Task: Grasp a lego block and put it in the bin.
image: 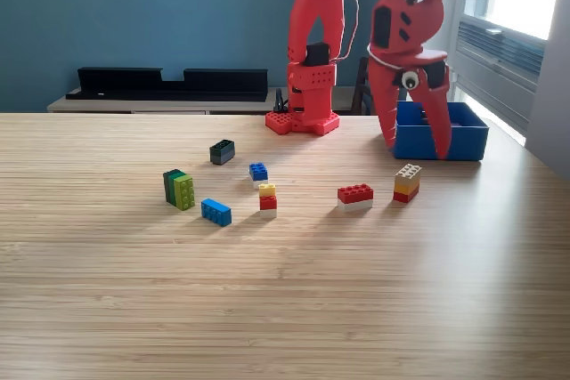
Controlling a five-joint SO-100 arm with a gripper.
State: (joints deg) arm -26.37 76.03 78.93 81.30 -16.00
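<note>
The red plastic arm's gripper (416, 147) hangs point-down over the pale wooden table (285, 291), its two long red fingers (388, 122) spread wide apart with nothing between them. Directly behind the fingers, and showing through the gap between their tips, sits the shallow rectangular blue plastic bin (461, 135), nearer the exterior view's right edge; whether the tips touch its front wall cannot be told. Just in front of the fingertips, a little toward the camera, stands a small stack of cream, yellow and red lego blocks (407, 182), apart from the fingers. Further to the exterior view's left of the fingers lies a red block on a white block (355, 196), then a yellow-red-white stack (267, 200), a small blue block (258, 171), a dark grey block (222, 151), a long blue block (215, 211) and a dark green and lime green pair (179, 189), all well away from the fingers.
</note>
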